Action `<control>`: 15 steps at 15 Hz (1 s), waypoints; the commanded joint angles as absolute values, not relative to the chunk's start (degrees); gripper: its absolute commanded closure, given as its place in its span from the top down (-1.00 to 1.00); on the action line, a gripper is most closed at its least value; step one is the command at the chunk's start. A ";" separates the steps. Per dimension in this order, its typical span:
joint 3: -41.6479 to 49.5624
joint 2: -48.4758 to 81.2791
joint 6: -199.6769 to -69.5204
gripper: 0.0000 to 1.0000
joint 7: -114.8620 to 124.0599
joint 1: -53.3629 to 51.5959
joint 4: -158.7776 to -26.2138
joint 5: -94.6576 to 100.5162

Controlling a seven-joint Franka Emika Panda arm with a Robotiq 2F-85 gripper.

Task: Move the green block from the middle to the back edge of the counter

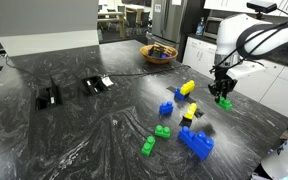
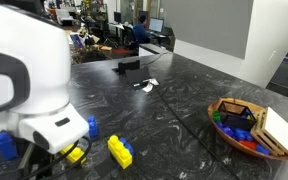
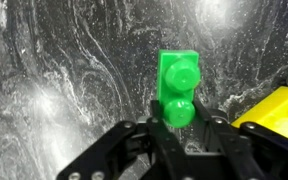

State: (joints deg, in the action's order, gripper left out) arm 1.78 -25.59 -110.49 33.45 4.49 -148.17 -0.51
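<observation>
The green block (image 3: 176, 85) is a small bright-green studded brick. In the wrist view it stands between my gripper (image 3: 179, 122) fingers, which close on its lower stud. In an exterior view the gripper (image 1: 222, 92) hangs over the counter (image 1: 84, 130) near its right edge. There it holds the green block (image 1: 225, 102) well above the dark veined surface. In the exterior view from behind the arm, the white arm body hides the gripper and the block.
A yellow brick (image 3: 274, 110) lies just right of the gripper. Yellow (image 1: 187, 88), blue (image 1: 166, 108), large blue (image 1: 196, 142) and two other green bricks (image 1: 162, 131) (image 1: 148, 147) lie mid-counter. A bowl (image 1: 159, 52) of blocks stands at the back. Black items (image 1: 49, 97) lie left.
</observation>
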 commanded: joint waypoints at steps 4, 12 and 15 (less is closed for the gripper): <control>0.89 -26.32 -128.23 -0.82 38.36 7.49 -159.62 -7.30; -0.20 -21.25 -141.10 0.22 44.49 8.16 -159.57 -7.00; -0.45 -21.44 -141.60 0.59 44.73 7.80 -159.55 -6.82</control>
State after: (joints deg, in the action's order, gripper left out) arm 0.94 -21.65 -140.25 43.99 6.89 -159.60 -6.60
